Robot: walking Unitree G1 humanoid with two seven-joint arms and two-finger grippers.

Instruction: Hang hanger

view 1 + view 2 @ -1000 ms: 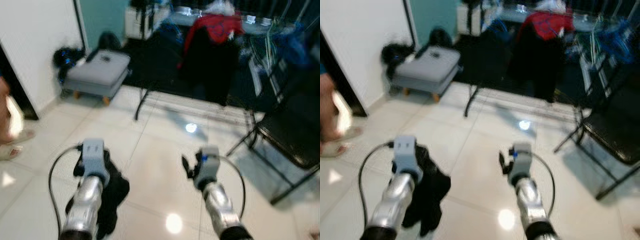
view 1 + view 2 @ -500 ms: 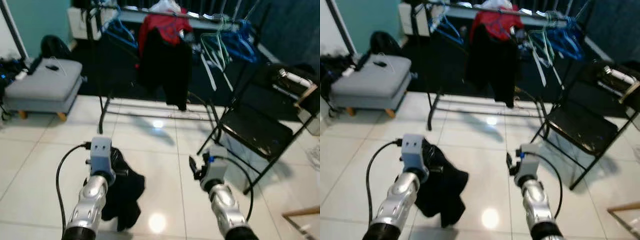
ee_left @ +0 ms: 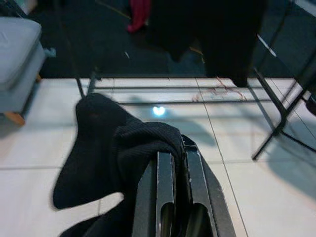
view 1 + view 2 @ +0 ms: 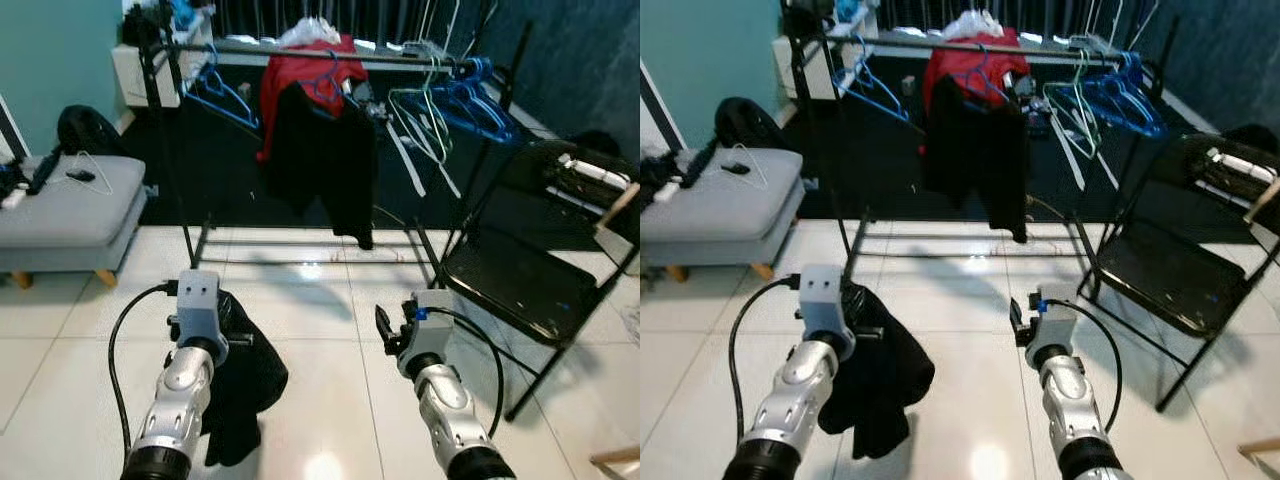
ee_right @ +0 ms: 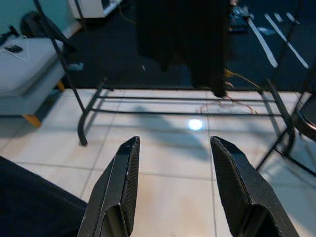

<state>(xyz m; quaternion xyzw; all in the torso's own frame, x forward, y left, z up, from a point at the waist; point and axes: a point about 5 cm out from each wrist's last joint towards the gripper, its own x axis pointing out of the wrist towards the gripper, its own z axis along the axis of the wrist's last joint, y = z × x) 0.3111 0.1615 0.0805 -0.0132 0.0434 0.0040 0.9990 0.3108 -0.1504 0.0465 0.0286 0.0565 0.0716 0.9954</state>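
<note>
**Carrying a dark garment toward the clothes rail**

Facing the black metal clothes rail (image 4: 300,48) at the top centre of the head views, the left gripper (image 3: 174,197) is clamped on a limp black knitted garment (image 4: 875,375), lower left. No hanger is distinct inside it, so its long axis and pointing cannot be told. The right gripper (image 5: 173,192), lower centre, has its fingers apart and holds nothing. Blue plastic hangers (image 4: 470,100) crowd the rail's right end. Doing this well probably means closing in, then lifting toward the freer stretch left of the red jacket (image 4: 300,65).
</note>
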